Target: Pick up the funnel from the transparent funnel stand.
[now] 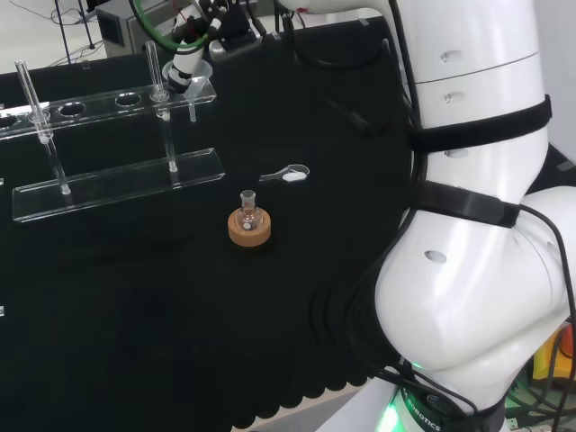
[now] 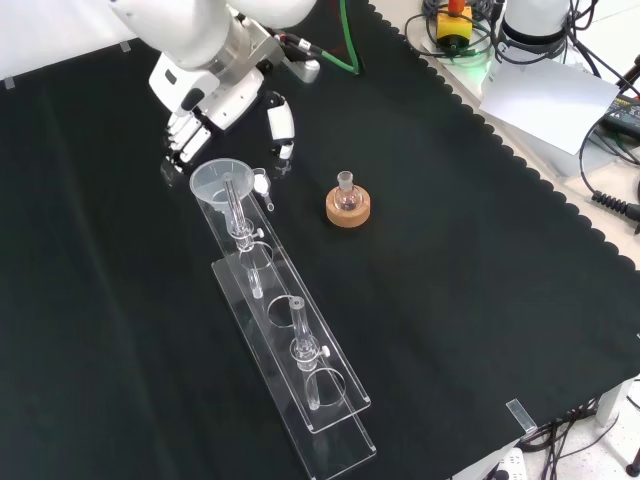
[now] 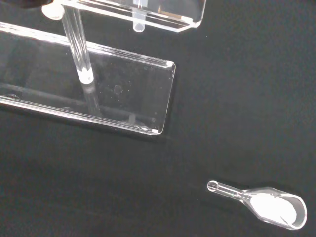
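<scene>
Seeing the funnel (image 2: 222, 183) seated in the end hole of the transparent funnel stand (image 2: 300, 385) — the far end in the front view, the right end in the head view. From the front camera I have the hand (image 2: 195, 118) just behind the funnel's rim, fingers (image 2: 182, 140) pointing down at the far edge and the thumb (image 2: 281, 125) splayed out to the right; nothing is pinched, and I can't tell if the fingertips touch the rim. In the head view the hand (image 1: 189, 65) sits right over the funnel (image 1: 200, 76) at the stand's (image 1: 117, 184) right end. To the right of the stand in the front view I see a small flask (image 2: 346, 190) upright on a cork ring (image 2: 348, 209), well apart from the hand. A clear scoop (image 3: 266, 203) with white powder lies on the cloth (image 2: 480, 280) — in the front view the scoop (image 2: 262, 186) is just beside the funnel, and in the head view it (image 1: 286, 175) lies to the right of the stand's base. Wrist cam shows the stand's base plate (image 3: 123, 94) and one upright post (image 3: 79, 49).
</scene>
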You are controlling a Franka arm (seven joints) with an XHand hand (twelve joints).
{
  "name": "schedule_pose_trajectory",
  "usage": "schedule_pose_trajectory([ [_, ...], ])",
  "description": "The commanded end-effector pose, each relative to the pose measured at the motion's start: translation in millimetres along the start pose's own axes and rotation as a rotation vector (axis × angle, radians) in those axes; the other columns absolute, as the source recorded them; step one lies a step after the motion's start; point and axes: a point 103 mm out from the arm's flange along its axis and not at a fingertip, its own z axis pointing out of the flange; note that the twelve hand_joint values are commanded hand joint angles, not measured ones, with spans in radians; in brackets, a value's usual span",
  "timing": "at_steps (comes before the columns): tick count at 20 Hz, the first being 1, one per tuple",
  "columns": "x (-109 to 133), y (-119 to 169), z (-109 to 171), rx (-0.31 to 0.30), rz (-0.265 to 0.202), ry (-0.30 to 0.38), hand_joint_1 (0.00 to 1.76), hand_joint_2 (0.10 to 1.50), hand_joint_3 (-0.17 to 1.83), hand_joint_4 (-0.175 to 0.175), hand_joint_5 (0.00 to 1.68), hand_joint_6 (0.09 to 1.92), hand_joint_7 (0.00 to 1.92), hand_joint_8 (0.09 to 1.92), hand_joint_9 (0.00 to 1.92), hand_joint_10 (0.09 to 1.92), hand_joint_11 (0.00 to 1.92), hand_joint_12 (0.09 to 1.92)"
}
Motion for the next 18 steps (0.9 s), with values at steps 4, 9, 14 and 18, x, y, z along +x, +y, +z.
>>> schedule_pose_trajectory([
  [4, 6.2, 10.5, 6.7, 0.017, -0.010, -0.023, 0.62, 0.61, 0.51, -0.064, 0.01, 0.09, 0.00, 0.48, 0.18, 0.90, 0.35, 1.47],
  [9, 4.2, 12.5, 8.5, 0.019, 0.000, -0.024, 0.62, 0.61, 0.51, -0.065, 0.02, 0.09, 0.00, 0.49, 0.19, 0.90, 0.36, 1.46],
  [14, 4.9, 14.7, 9.2, 0.012, 0.014, -0.057, 0.62, 0.61, 0.51, -0.065, 0.03, 0.09, 0.00, 0.51, 0.19, 0.90, 0.36, 1.46],
  [18, 2.9, 17.3, 10.2, 0.010, -0.006, -0.068, 0.63, 0.61, 0.51, -0.063, 0.05, 0.09, 0.00, 0.52, 0.20, 0.89, 0.36, 1.46],
])
